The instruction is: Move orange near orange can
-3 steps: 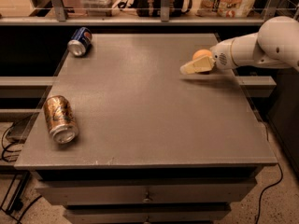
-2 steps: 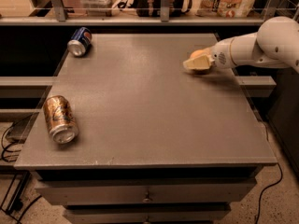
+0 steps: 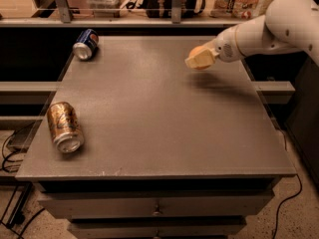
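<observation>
Two cans are seen lying on their sides on the grey table (image 3: pixel 164 118): the orange can (image 3: pixel 65 127), and a blue can (image 3: pixel 85 44) well behind it. The orange (image 3: pixel 195 51) is pinched between the cream fingers of the gripper (image 3: pixel 198 59), which is held above the tabletop, far to the right of the orange can and further back. The fruit is best carried low and level towards the orange can and set down just beside it without touching, since both may roll. Nothing is seen between them; the blue can lies off that line.
</observation>
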### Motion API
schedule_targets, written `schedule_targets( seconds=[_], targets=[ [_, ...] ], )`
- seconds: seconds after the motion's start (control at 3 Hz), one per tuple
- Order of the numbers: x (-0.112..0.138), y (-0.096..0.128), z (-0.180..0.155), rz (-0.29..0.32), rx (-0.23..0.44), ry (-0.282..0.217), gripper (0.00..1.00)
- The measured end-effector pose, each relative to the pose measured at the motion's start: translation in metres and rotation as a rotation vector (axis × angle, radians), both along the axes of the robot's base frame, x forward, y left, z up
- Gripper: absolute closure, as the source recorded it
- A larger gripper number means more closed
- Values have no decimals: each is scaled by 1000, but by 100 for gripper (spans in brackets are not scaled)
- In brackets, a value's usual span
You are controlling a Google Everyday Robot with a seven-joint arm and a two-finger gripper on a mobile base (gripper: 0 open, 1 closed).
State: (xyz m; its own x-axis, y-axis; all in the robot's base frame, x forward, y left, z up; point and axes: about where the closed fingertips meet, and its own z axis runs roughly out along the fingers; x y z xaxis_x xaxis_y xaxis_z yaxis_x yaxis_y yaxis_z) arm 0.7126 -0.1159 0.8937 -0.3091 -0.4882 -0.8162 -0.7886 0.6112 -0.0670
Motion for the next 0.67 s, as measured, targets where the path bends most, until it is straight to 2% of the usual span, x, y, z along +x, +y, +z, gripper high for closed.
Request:
schedule_targets(
  seconds=[0.33,0.67],
  targets=[
    [-13,26,17,67,-30,10,100],
    [-55,108,52,252,-44,-20,100]
  ],
)
